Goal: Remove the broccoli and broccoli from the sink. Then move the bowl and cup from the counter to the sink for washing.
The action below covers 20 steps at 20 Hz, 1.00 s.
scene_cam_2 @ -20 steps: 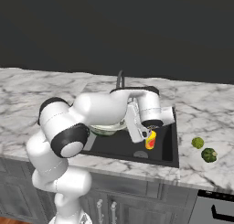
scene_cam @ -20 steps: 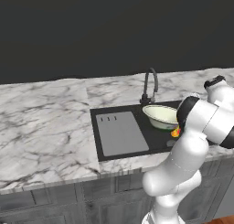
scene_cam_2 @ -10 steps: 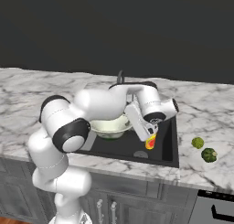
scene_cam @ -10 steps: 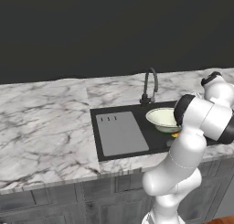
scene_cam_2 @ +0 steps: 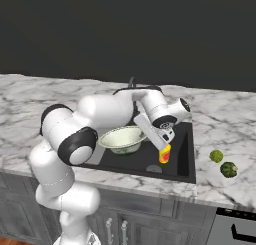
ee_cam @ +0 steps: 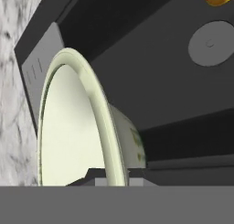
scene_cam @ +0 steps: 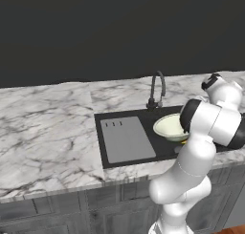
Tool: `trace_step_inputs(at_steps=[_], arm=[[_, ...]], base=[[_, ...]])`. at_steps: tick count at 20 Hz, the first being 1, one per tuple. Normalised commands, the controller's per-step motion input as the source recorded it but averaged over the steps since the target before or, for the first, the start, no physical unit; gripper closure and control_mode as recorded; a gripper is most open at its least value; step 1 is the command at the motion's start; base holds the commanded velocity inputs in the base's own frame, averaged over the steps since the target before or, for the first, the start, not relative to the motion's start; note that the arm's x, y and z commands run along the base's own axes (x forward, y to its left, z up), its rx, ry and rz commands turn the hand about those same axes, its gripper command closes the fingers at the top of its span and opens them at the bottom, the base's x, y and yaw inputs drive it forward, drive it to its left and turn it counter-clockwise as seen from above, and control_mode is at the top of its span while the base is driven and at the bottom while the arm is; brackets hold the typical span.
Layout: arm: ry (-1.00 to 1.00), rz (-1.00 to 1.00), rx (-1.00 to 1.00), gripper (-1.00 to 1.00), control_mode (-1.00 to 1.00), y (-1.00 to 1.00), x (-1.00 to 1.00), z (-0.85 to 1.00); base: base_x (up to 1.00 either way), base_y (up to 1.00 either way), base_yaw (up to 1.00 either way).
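The white marble counter with grey veins (scene_cam_2: 45,89) runs across both base views, and set into it is the black rectangular recessed sink (scene_cam_2: 182,159), with its flat grey panel (scene_cam: 125,138) on one side and the dark gooseneck tap (scene_cam: 157,87) at the basin's 12 o'clock edge. Inside the basin hangs the wide, shallow, pale cream-green bowl (scene_cam_2: 121,138) — the hand view shows its rim (ee_cam: 93,113) running edge-on straight down to the finger tips, so the two-finger gripper (ee_cam: 112,175) is clamped thinly on that rim, one pad inside and one outside. The bowl reads as stiff, smooth and probably glazed, so I judge it slippery and chip-prone; pinched at one point of the rim it will want to swing, and it should go down gently on the basin floor rather than be dropped. The small yellow cylindrical cup with the red-orange mark (scene_cam_2: 164,154) is in the sink too, at about 4 o'clock from the bowl, near the round grey drain (ee_cam: 212,43); light and rigid, it would take a grip across its wall. The two small green broccoli florets (scene_cam_2: 223,163) lie on the counter at 3 o'clock of the sink — soft, irregular, best taken around the crown.
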Motion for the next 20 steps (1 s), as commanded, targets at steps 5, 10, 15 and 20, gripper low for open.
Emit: trace_step_inputs(at_steps=[5,10,15,20], arm=[[0.0,0.0,-0.13,1.0,-1.0,-0.06,0.21,-0.06],[0.0,0.0,-0.1,1.0,-1.0,-0.1,0.22,-0.05],[0.0,0.0,-0.06,1.0,-1.0,-0.15,0.19,-0.05],[0.0,0.0,-0.05,1.0,-1.0,-0.15,0.17,-0.05]], base=[[0.0,0.0,0.0],[0.0,0.0,0.0],[0.0,0.0,0.0],[0.0,0.0,0.0]])
